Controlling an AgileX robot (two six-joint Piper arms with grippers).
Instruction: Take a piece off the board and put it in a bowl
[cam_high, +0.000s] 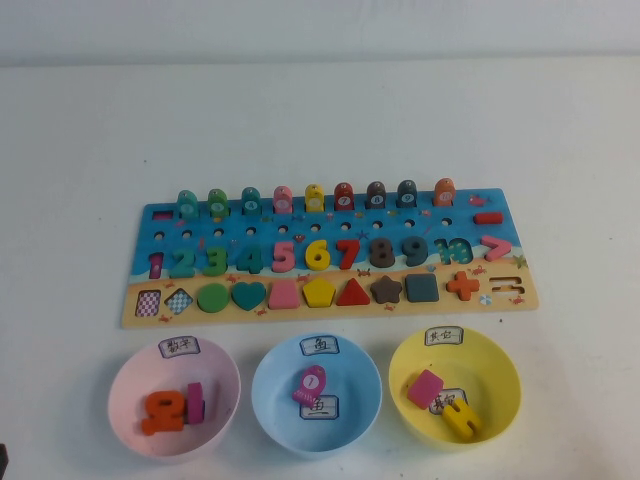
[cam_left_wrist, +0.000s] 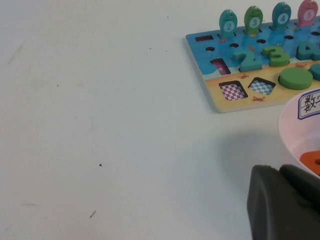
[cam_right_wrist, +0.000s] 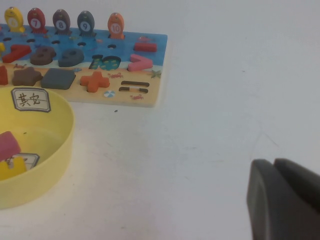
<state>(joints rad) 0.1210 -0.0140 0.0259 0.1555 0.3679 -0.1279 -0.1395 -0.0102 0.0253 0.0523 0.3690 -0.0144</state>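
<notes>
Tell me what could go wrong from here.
1. The left gripper, fingers shut, hovers beside the pink bowl; a careless swing might knock it and shift its contents.
2. The right gripper hovers above the table near the yellow bowl; the same could happen there.
3. The "1" stands on edge against an orange piece and may topple.

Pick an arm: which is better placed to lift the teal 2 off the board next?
Left. Left tool, shut, sits by the pink bowl, its camera facing the teal 2 at the board's left end. Right tool sits by the yellow bowl, at the far end.
</notes>
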